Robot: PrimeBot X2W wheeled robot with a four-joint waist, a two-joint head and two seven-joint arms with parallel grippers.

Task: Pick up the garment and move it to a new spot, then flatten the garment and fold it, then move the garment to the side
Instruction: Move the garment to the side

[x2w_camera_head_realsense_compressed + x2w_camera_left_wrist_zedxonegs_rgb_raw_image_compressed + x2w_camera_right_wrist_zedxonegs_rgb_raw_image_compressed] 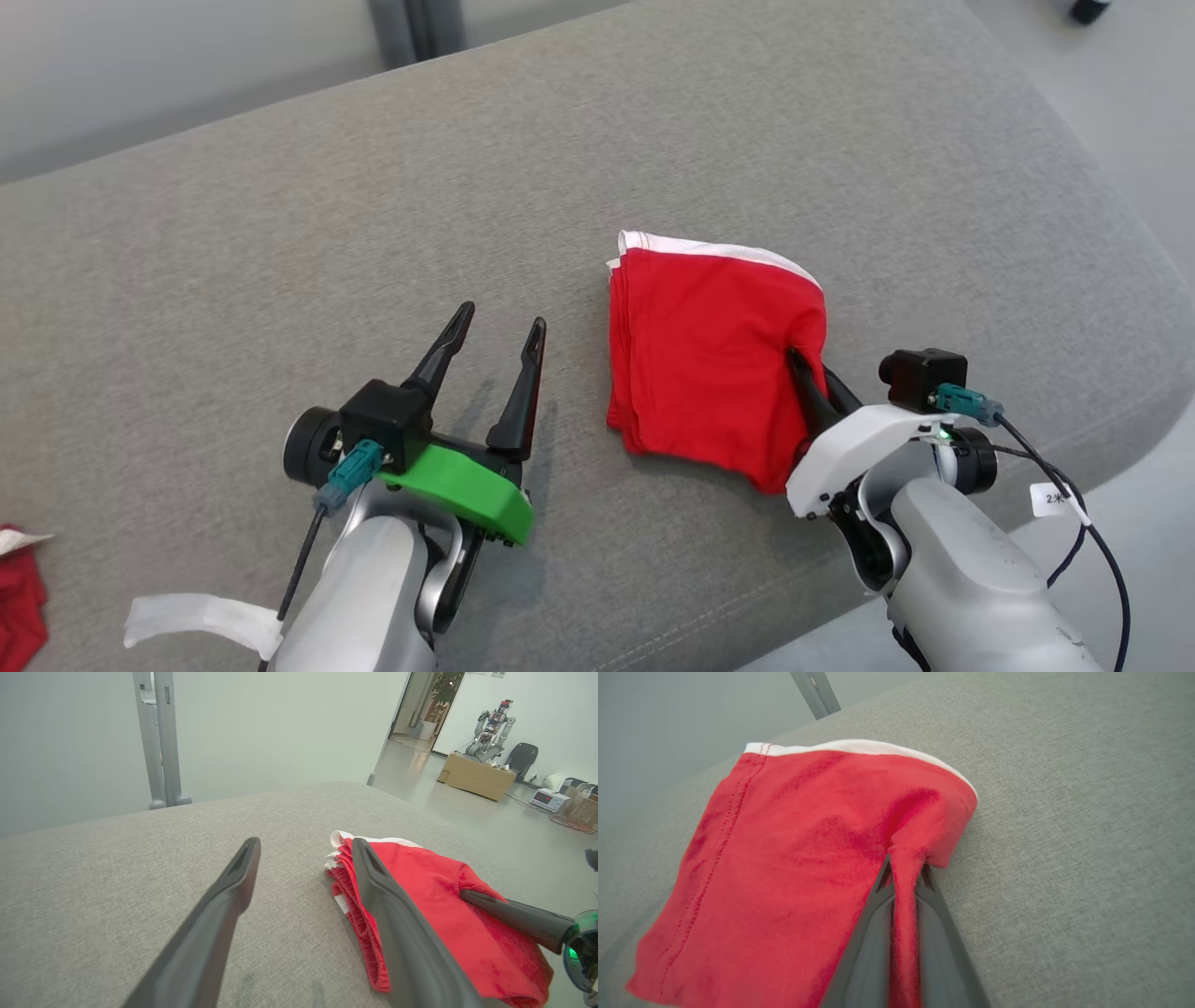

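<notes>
One folded red garment (pixel 709 364) lies on the grey cushion (pixel 280 233), right of centre. Right gripper (pixel 810 378) fingers pinch its near right edge. Left gripper (pixel 500 319) fingers spread, just left of it, not touching cloth.

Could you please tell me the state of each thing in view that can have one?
garment, folded, lying on the cushion, a fold near its right edge pinched up
left gripper, open, empty, beside the garment and apart from it
right gripper, shut on the garment
red cloth, cut off by the head view's lower left edge, state cannot be told
</notes>
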